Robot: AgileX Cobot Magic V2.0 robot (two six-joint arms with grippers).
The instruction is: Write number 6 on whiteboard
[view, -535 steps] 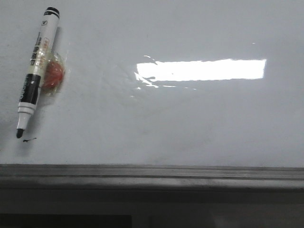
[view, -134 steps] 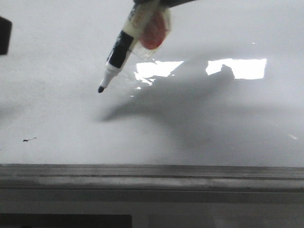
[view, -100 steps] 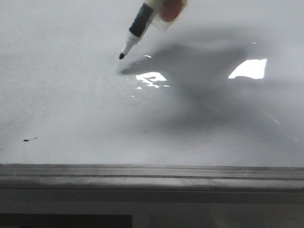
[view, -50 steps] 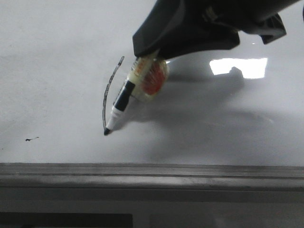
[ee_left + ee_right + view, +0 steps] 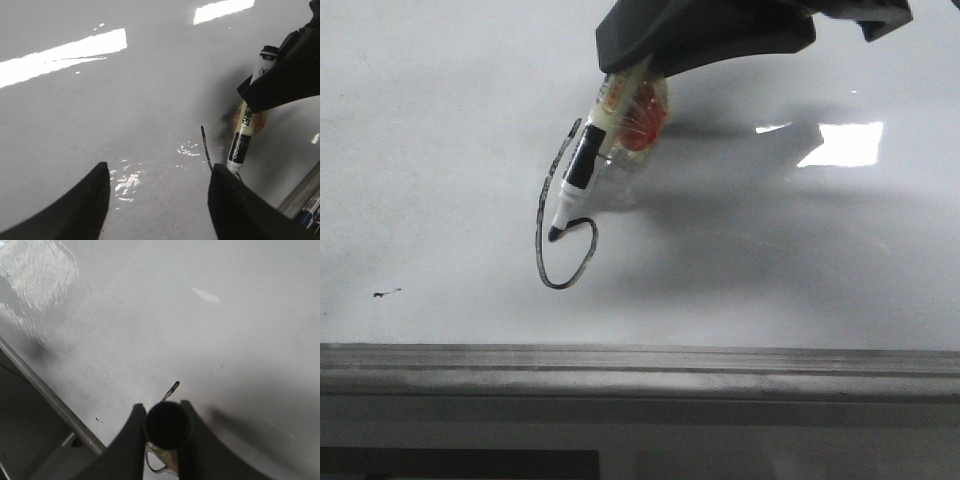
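Observation:
The whiteboard fills the front view, glossy white with a glare patch. My right gripper is shut on a black-and-white marker with a red lump taped to it. The marker tip touches the board. A thin black number 6 shows: a long slanted stroke and a nearly closed loop at the bottom. In the right wrist view the gripper clamps the marker's black end. My left gripper is open and empty above the board, beside the marker.
A tiny black squiggle lies at the lower left of the board. The grey metal frame edge runs along the board's near side. The frame also shows in the right wrist view.
The right gripper picked the marker up from the far left, brought it to the middle, drew the slanted stroke downward, then curled the loop round to the right and back up.

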